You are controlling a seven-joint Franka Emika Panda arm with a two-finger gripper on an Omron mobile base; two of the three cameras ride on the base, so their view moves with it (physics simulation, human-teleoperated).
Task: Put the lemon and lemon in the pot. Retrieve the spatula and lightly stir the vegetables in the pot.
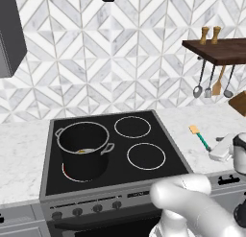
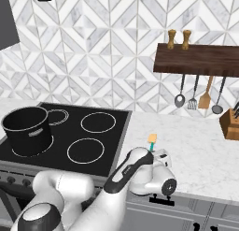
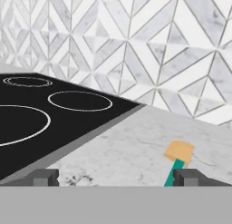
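The black pot [image 1: 82,152] stands on the front left burner of the stove, and a small patch of lemon yellow [image 1: 81,151] shows at its bottom. To the right of the stove, the spatula [image 1: 199,136] lies flat on the marble counter, its orange blade [image 3: 179,151] pointing toward the wall and its green handle [image 3: 174,174] toward me. My gripper [image 3: 116,177] hovers low over the counter at the handle's near end, open and holding nothing. The handle lies just inside my right fingertip [image 3: 188,177]. In the right base view my hand hides most of the handle, leaving the blade [image 2: 152,139] visible.
The stove's other burners [image 1: 146,156] are bare. A wooden shelf [image 2: 200,59] on the wall carries two shakers, with steel ladles and a wooden utensil [image 2: 204,97] hanging below it. A knife block [image 2: 230,122] stands at the far right of the counter.
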